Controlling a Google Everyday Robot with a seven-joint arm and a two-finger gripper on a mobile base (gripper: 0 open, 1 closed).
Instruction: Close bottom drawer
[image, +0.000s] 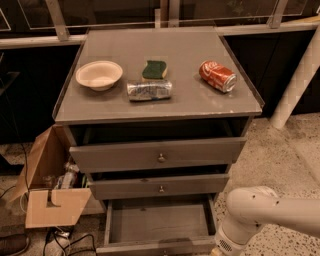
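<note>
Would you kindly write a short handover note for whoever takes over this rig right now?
The gripper is out of view, below the picture's bottom edge. It lies past the end of the white arm, which is at the lower right by the cabinet.
The bottom drawer is pulled far out, with its floor in plain view and its front at the bottom edge of the view.
Done: nothing that shows; the drawer is not yet closed.
Left: bring the gripper to the drawer front and push it fully in, probably straight towards the cabinet.
</note>
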